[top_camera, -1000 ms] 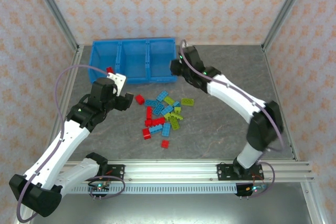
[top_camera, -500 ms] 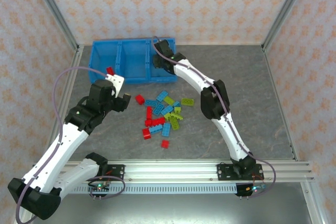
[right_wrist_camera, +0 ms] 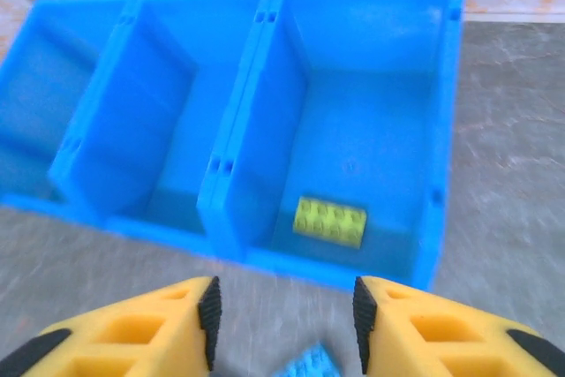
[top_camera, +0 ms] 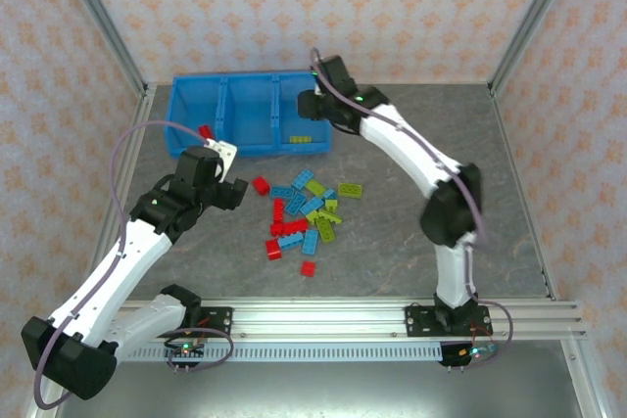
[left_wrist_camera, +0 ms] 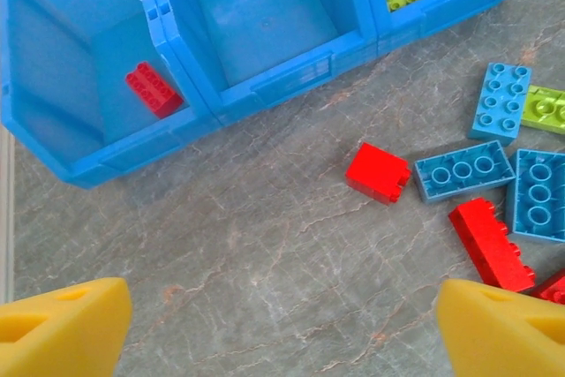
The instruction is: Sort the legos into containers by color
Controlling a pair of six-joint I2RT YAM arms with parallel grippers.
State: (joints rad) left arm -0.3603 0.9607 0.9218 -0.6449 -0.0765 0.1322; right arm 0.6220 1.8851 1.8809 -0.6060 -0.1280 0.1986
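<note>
Sorting by colour: across the desk, the tray is set upper left, with loose legos heaped at centre. The left gripper, jaws wide and empty, is best lowered square over the red cube, clear of the blue brick beside it. The right gripper, jaws narrowly parted, is held empty over the lime brick in the right-hand compartment.

Bare table beside legos, tray walls — probably — behind
</note>
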